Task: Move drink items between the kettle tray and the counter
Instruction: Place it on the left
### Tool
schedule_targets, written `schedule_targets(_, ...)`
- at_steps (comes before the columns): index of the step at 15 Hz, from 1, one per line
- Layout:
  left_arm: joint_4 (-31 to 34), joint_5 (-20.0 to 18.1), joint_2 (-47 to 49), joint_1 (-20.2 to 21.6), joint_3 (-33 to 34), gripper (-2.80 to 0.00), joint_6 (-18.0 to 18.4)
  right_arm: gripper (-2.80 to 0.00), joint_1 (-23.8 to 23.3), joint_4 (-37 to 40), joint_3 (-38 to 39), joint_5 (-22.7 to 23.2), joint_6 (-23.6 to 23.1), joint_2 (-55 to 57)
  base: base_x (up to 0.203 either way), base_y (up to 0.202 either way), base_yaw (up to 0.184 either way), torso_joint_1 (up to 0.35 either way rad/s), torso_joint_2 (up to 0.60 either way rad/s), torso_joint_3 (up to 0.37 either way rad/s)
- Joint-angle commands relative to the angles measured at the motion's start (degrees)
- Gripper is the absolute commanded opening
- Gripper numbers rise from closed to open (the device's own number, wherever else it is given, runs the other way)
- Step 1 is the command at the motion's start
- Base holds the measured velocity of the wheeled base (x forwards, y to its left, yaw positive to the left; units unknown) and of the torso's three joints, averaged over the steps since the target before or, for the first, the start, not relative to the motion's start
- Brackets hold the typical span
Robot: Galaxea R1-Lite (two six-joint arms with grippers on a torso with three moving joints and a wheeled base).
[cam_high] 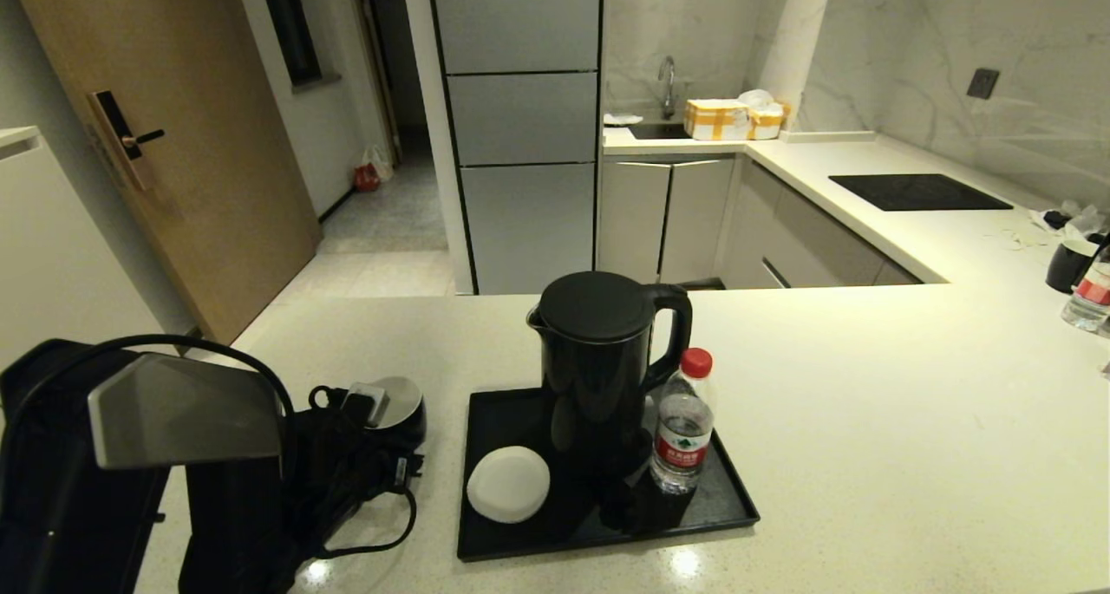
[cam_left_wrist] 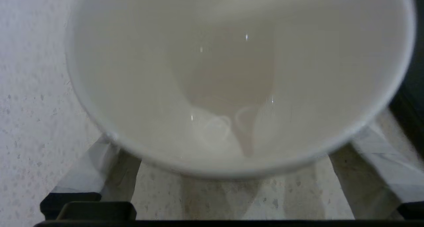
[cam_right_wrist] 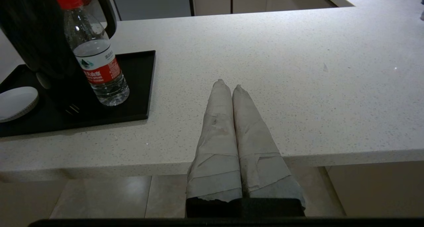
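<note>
Left hand [cam_left_wrist: 228, 187] straddling cup [cam_left_wrist: 238, 81], fingers [cam_left_wrist: 99, 164] flanking wall, contact unclear — standing over worktop [cam_left_wrist: 33, 104] beside tray [cam_high: 607, 525], likely placing. Bottle [cam_high: 683, 429] sitting on tray by kettle [cam_high: 603, 368]. Right hand [cam_right_wrist: 232, 87] idling, pressed closed, at worktop edge.

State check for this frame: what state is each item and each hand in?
kettle: upright on the tray, lid closed.
water bottle: upright on the tray, capped, beside the kettle.
saucer: flat on the tray, empty.
cup: empty, off the tray, over the counter.
left hand: at the cup; grip unclear.
right hand: shut, empty, by the counter's near edge.
</note>
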State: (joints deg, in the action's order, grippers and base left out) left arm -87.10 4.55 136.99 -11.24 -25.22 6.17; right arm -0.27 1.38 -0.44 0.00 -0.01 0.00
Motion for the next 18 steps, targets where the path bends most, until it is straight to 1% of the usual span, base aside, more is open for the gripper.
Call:
schedule_targets(1,-0.56,0.22,-0.59,-0.01,1.76,0.0,-0.1,-2.8,0.0,0.03,0.0,0.0,0.01,0.0,0.0,0.0,0.0,0.0,0.0,0.0)
schedule_targets(7,-0.56,0.21,-2.31,-0.1,4.76,0.0,-0.23,-2.8,0.0,0.03,0.0,-0.09,-0.08,0.0,0.0,0.0,0.0,0.0,0.0,0.0)
schedule_targets(11,-0.56,-0.14,-4.57,-0.87,9.38,0.0,-0.37,-2.8,0.0,0.03,0.0,0.0,-0.08,0.0,0.0,0.0,0.0,0.0,0.0,0.0)
schedule_targets(13,-0.56,-0.15,-5.24,-1.33,10.63,0.0,-0.46,-2.8,0.0,0.03,0.0,0.0,-0.08,0.0,0.0,0.0,0.0,0.0,0.0,0.0)
schedule_targets(16,-0.56,-1.93,-8.31,-2.23,16.03,0.0,-0.6,-2.8,0.0,0.03,0.0,0.0,0.01,0.0,0.0,0.0,0.0,0.0,0.0,0.0)
schedule_targets(18,-0.56,-2.64,-9.73,-2.44,17.84,0.0,-1.1,-2.8,0.0,0.03,0.0,-0.09,-0.08,0.0,0.0,0.0,0.0,0.0,0.0,0.0)
